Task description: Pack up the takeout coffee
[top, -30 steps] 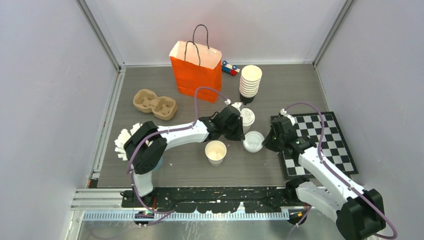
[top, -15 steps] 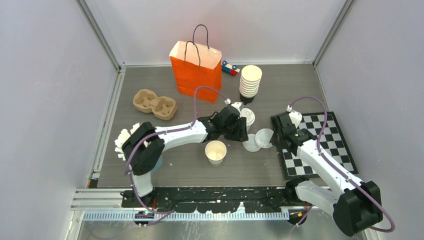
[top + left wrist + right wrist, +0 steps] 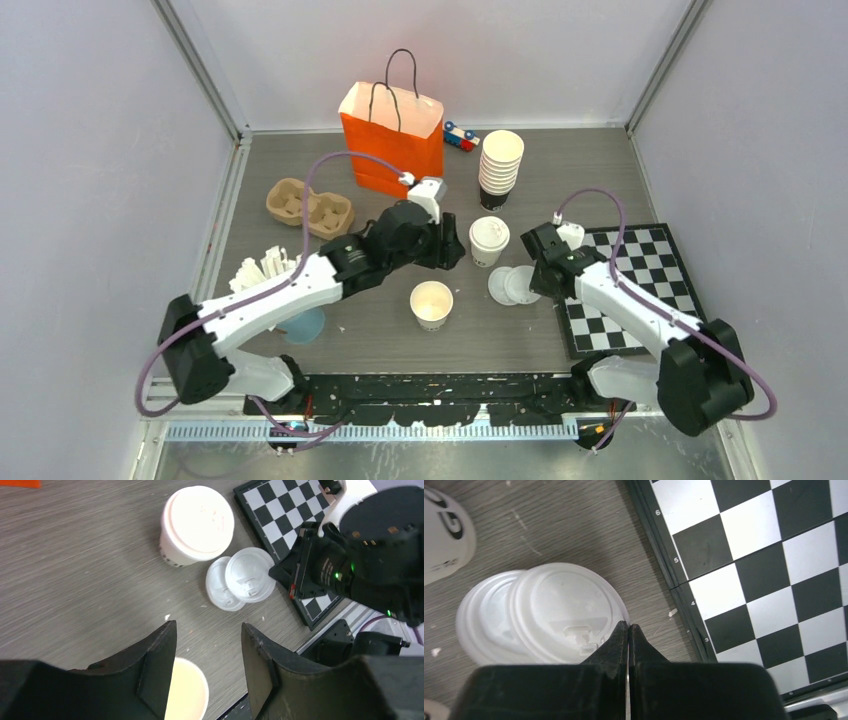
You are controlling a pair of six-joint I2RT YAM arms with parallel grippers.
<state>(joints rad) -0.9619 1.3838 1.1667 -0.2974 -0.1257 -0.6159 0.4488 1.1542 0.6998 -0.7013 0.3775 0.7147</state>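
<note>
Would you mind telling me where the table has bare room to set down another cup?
Bare table lies at the far right, between the cup stack and the chessboard, and along the near edge between the open cup and that board. The middle is crowded: lidded cup, two lids.

Figure: takeout coffee, as seen standing at the counter (image 3: 600, 190).

(a) Lidded cup (image 3: 488, 239): small, white paper, upright, closed with a round white plastic lid; dark printing on its wall. It stands near mid-counter.

(b) Open cup (image 3: 431, 303): same kind, upright, no lid, cream interior showing. It stands nearer the front edge, apart from (a).

(c) Two lids just beside (a), overlapping: the upper lid (image 3: 524, 283) (sip tab visible), held at its edge by the right gripper, partly covers the lower lid (image 3: 500, 288).
</note>
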